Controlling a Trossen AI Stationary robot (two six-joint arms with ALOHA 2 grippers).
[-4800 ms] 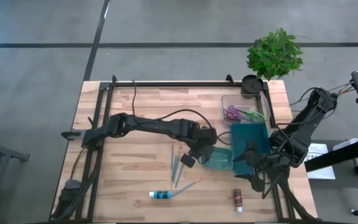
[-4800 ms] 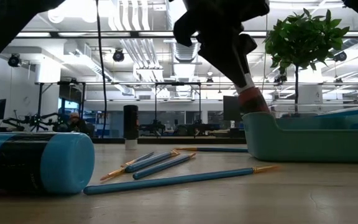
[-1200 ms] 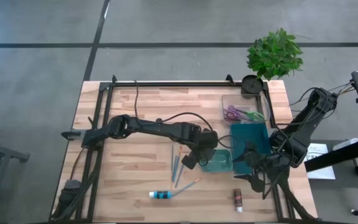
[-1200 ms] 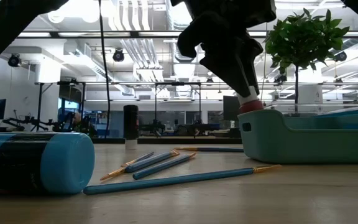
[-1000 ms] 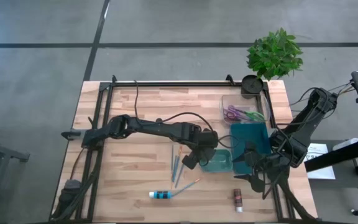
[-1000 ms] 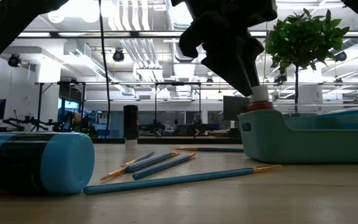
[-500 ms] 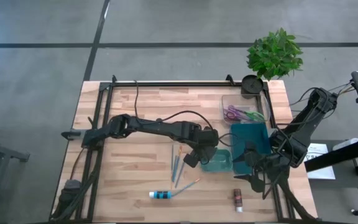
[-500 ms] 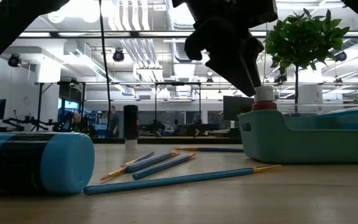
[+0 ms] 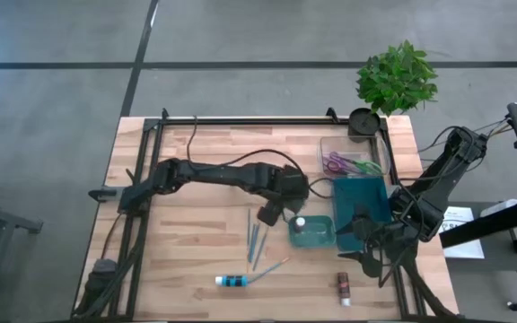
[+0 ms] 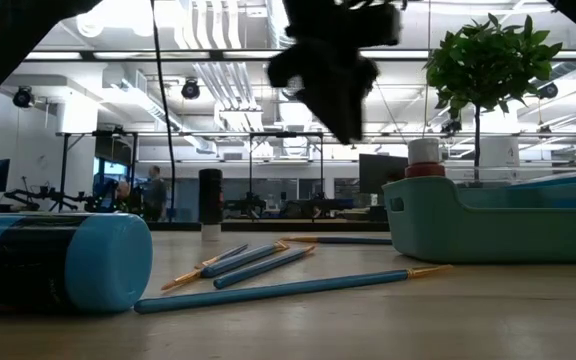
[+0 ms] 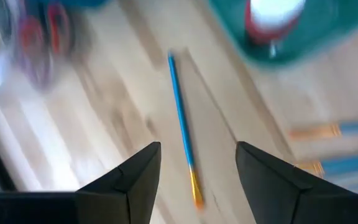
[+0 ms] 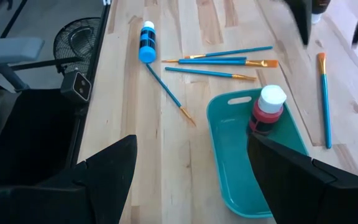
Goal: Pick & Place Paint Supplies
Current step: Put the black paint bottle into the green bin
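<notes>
A pink-red paint tube (image 12: 265, 111) with a white cap (image 9: 300, 222) stands upright in the small teal tray (image 9: 317, 238), near its left end; the tray wall hides its foot (image 10: 424, 158). My left gripper (image 9: 270, 215) hangs open above the table just left of the tray, over a lone blue paintbrush (image 11: 180, 124) that lies flat, with nothing between its fingers (image 11: 197, 180). Three blue paintbrushes (image 9: 255, 239) lie side by side on the wood. My right gripper (image 12: 191, 180) waits open at the table's right edge (image 9: 366, 251).
A blue paint tube (image 9: 232, 281) and another brush (image 9: 272, 266) lie near the front edge, a brown tube (image 9: 343, 285) at front right. A larger teal bin (image 9: 363, 202), a clear box with scissors (image 9: 348, 164) and a potted plant (image 9: 397, 76) stand at right.
My left gripper has risen away from the pink-red tube and gone toward the table's left and far side, tipping as it went. The tube has been set down standing upright in the small teal tray.
</notes>
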